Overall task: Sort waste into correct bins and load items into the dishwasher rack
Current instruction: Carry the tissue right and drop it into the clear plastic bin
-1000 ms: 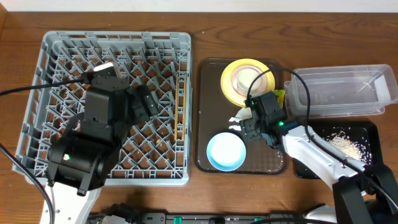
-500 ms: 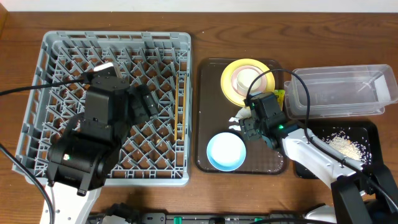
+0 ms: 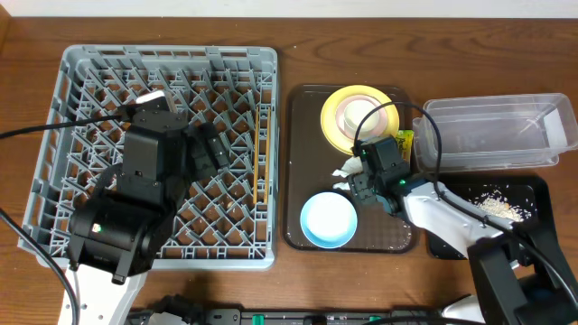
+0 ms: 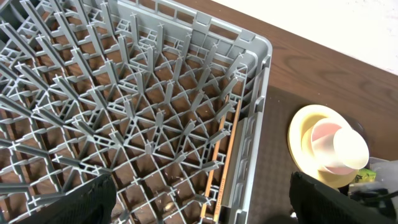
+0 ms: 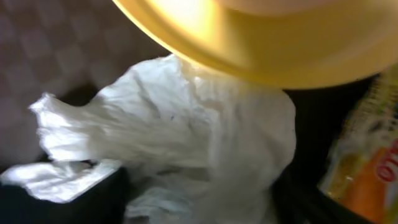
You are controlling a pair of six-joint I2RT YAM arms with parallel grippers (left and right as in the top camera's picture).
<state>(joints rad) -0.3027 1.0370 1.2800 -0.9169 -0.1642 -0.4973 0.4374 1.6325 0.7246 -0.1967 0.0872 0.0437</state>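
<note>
Right wrist: right pincer [image 5: 193, 196] apart, straddling napkin [image 5: 186, 124] beside yellow plate [image 5: 249, 43]. Left pincer [image 4: 202, 199] apart above rack [image 4: 155, 93], tabletop's left side.

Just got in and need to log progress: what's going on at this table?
The right gripper is down on the brown tray, open around the crumpled napkin beside the yellow plate, not yet lifting it. The left gripper hovers open over the dishwasher rack, where a chopstick lies. Rice scraps sit in the black bin.
</note>
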